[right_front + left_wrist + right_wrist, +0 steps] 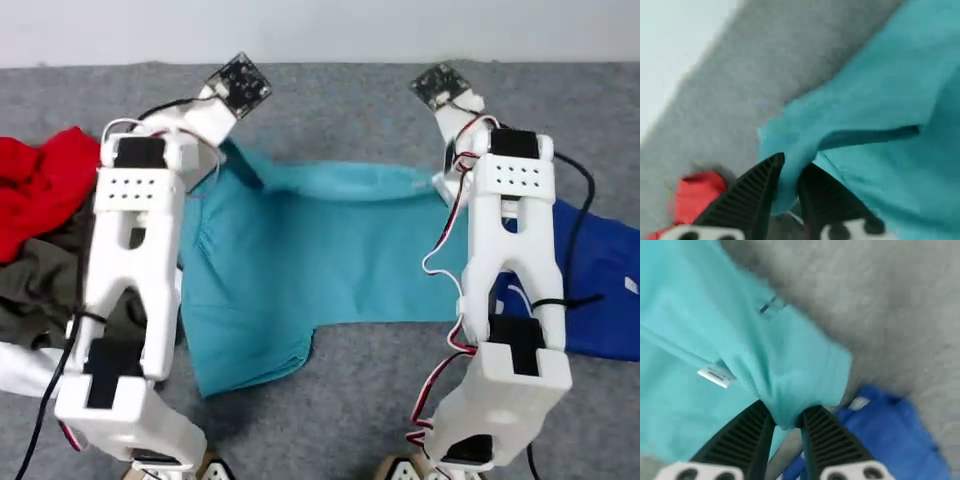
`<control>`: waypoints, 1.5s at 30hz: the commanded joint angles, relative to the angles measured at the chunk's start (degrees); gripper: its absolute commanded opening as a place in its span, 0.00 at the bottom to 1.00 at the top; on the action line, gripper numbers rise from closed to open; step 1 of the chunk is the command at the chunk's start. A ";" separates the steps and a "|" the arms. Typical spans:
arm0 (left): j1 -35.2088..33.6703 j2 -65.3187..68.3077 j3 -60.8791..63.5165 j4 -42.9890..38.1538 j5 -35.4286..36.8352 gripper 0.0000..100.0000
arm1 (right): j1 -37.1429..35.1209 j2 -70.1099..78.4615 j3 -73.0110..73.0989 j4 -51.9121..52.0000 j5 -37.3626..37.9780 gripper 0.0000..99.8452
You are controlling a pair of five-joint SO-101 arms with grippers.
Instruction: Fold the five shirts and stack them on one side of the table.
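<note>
A teal shirt (310, 265) lies spread across the middle of the grey table (340, 110). My left gripper (790, 167) is shut on a bunched far corner of the teal shirt (880, 100), near its left side. My right gripper (787, 416) is shut on a pinch of the teal shirt (715, 305) at its far right end, close to a white label (716, 375). A blue shirt (600, 285) lies at the table's right side, under the right arm. A red shirt (40, 180) tops a heap at the left.
Below the red shirt the left heap holds a dark olive garment (35, 290) and a white one (20, 365). Bare grey table runs along the far edge and in front of the teal shirt (340, 400). The wall rises behind.
</note>
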 commanded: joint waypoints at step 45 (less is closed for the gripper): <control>-2.29 -21.36 31.43 30.07 -11.78 0.20 | 6.37 -4.97 8.53 22.64 11.52 0.20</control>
